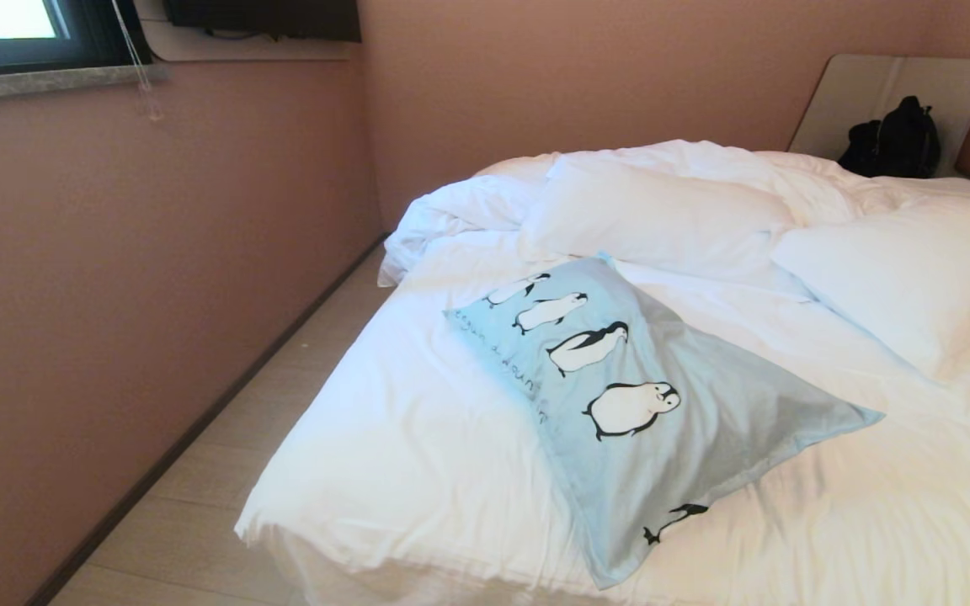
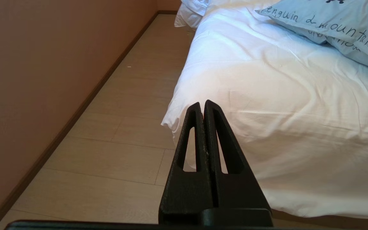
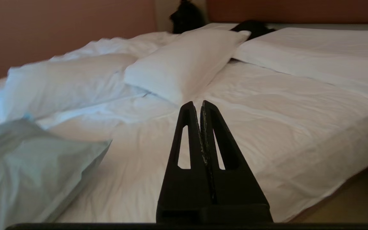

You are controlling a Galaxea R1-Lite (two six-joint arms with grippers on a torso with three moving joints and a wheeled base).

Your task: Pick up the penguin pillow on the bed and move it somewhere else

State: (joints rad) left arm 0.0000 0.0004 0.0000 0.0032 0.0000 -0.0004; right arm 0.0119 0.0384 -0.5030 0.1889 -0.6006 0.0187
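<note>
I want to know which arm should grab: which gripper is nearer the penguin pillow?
Hard to call; perhaps right. The right gripper, shut, sits just beside the penguin pillow; the left gripper, shut, hangs off the bed's corner, short of it.

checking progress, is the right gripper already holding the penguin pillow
No: the right gripper is shut on nothing above the white sheet, while the penguin pillow lies flat on the bed.
</note>
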